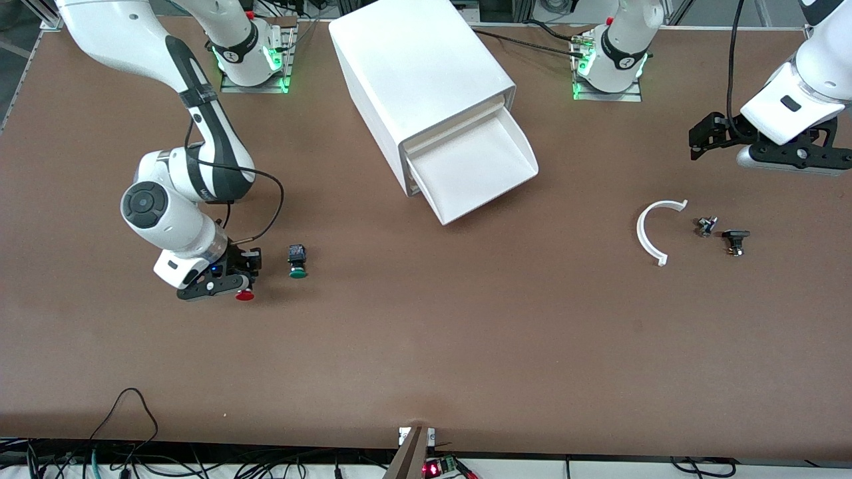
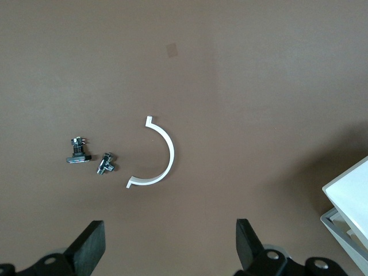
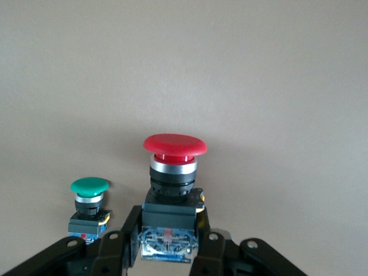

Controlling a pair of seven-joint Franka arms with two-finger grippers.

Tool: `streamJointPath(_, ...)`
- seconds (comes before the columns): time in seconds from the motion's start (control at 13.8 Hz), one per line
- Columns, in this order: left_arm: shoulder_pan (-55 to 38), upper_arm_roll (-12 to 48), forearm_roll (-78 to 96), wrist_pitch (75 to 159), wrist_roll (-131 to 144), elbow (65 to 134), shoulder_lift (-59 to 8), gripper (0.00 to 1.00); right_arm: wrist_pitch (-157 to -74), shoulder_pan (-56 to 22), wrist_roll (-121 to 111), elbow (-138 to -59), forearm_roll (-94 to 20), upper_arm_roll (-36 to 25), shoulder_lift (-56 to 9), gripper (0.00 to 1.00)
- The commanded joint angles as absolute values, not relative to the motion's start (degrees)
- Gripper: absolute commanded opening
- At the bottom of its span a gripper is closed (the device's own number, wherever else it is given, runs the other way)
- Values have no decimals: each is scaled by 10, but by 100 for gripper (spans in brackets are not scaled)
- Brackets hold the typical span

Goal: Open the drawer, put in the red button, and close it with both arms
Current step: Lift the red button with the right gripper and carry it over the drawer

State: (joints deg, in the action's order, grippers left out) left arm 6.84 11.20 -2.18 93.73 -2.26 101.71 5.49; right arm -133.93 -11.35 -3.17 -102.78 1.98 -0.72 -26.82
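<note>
i can read no text, label, brand, number or sign anywhere here. the red button (image 3: 174, 145) in my right gripper (image 3: 167, 244) has a plain cap, and the blue part under its black body carries marks too small to make out. the green button (image 3: 89, 186) beside it is plain as well. the cabinet (image 1: 413, 73) and its open drawer (image 1: 476, 169) are bare white. the round joint cap (image 1: 143, 203) on my right arm shows only a blurred mark.
</note>
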Motion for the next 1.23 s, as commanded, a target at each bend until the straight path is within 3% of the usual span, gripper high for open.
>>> streamJointPath(0.0,65,109,-30,928,-13,1008,52,100,-1240,-123,-42,-928,35,10,-271,16)
streamJointPath(0.43,65,109,-30,929,-13,1007,52,100,-1231,-136,-251,-829,40,109,-266,16)
streamJointPath(0.65,65,109,-31,929,-13,1007,51,100,-1233,-146,-304,-822,46,205,-269,16)
streamJointPath(0.87,64,109,-34,931,-15,1005,50,100,-1217,-205,-309,-792,75,214,-271,16)
streamJointPath(1.16,62,109,-33,930,-20,1005,45,100,-1177,-299,-380,-773,198,216,-284,16)
